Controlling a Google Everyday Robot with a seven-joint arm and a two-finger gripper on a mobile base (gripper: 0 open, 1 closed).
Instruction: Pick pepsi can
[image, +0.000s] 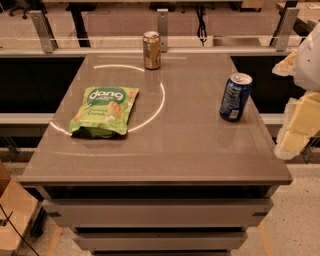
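Bench (165, 150): green snack bag (104, 111) lies near-left. Pincer (300, 120) hangs off the right edge; it is fully open. Pepsi can (235, 96) stands upright near the right edge, long axis vertical, left of the pincer and apart from it. Tan can (151, 49) stands at the far edge.

Grey table (175, 147), speckled floor (300, 225), railing (162, 25) behind

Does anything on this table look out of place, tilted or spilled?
Nothing is spilled. The pepsi can near the right edge stands upright, as does the tan can. The gripper is beyond that edge.
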